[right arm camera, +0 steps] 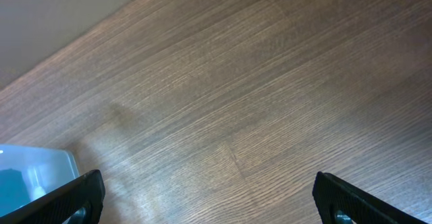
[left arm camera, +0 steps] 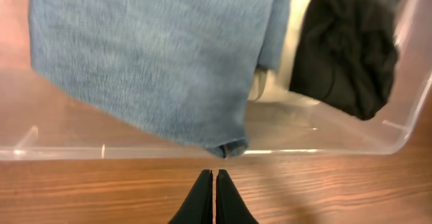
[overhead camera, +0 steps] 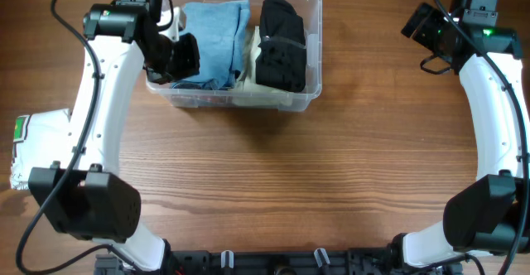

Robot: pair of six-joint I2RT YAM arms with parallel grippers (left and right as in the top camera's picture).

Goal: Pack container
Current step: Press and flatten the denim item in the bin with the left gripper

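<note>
The container [overhead camera: 248,99] holds blue cloth [overhead camera: 217,39] and black cloth [overhead camera: 280,43]; left hand [left arm camera: 214,178] pinched empty at its rim, right hand [right arm camera: 209,204] wide.

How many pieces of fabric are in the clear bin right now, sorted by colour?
In the container:
blue garment: 1
black garment: 1
cream fabric: 1 (mostly covered by the other two)
Total: 3

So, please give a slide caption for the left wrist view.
Shut left gripper facing the clear container with a blue cloth and a black garment.
</note>
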